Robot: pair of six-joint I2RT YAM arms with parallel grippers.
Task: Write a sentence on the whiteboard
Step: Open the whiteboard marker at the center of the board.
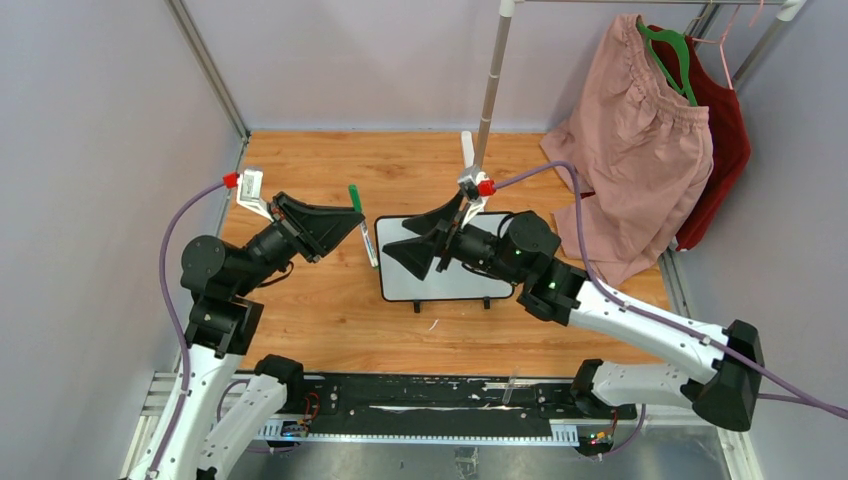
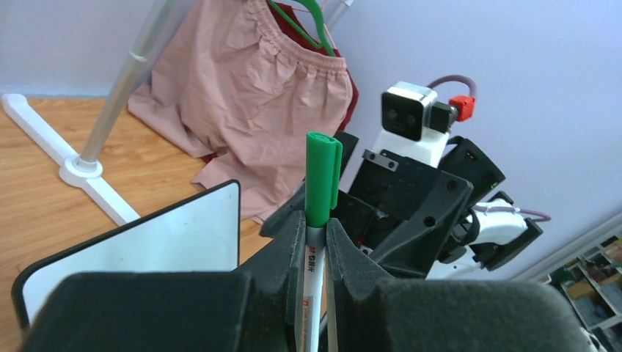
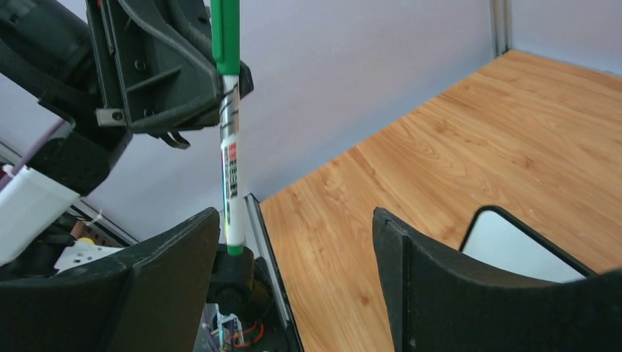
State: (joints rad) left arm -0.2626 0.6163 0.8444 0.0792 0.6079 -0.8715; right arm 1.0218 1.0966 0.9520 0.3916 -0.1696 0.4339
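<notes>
top external view: my left hand (image 1: 352, 222) is clenched on a green-capped marker (image 1: 365, 235). it grips the white barrel, and the cap sticks out past the fingertips. my right hand (image 1: 415, 238) faces it, released, with its fingers spread wide and nothing between them. from the right wrist, the marker's tail end sits just beside one finger (image 3: 169, 257) of that hand; i cannot tell if they touch. the whiteboard (image 1: 450, 285) sits on the worktop (image 1: 320, 320) under my right hand, near the left hand's tip. pink shorts (image 1: 640, 140) hang beyond the right hand.
</notes>
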